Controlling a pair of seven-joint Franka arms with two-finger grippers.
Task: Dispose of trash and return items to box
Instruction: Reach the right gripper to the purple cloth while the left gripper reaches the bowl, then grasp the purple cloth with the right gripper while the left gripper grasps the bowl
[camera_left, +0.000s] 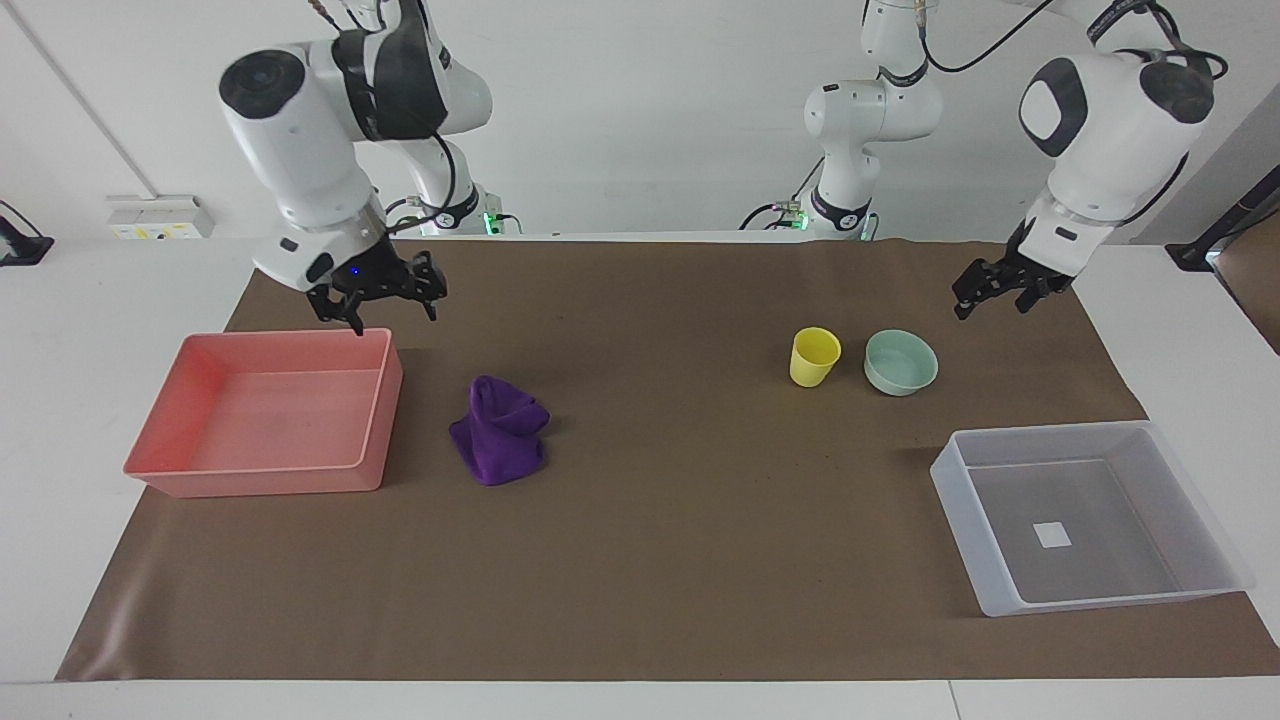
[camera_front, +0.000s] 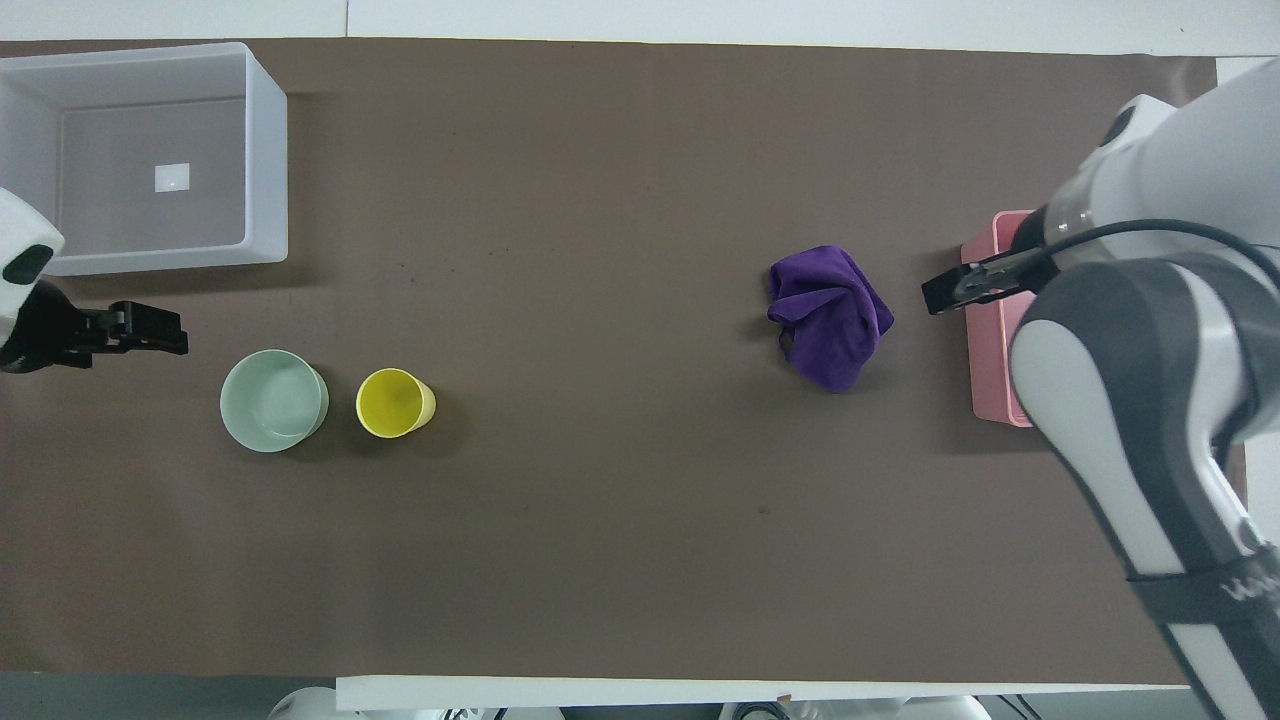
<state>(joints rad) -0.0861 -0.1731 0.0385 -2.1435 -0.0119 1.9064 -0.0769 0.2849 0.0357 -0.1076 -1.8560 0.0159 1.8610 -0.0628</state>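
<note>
A: Right gripper (camera_left: 382, 300) hangs over the pink tray's (camera_left: 375, 432) corner, fingers spread, empty. It should drop onto the top of the purple cloth (camera_left: 499, 430) on the bench beside the tray and pinch deep.

B: Left gripper (camera_left: 990, 290) hovers by the mint bowl (camera_left: 901, 362), wrist angled down; yellow cup (camera_left: 814, 356) alongside, box (camera_left: 1190, 596) empty. Its fingers are spread.

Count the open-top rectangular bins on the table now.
2. The pink tray sits at the right arm's end, beside the purple cloth. The translucent box sits at the left arm's end, farther from the robots than the green bowl. None looks hidden.
</note>
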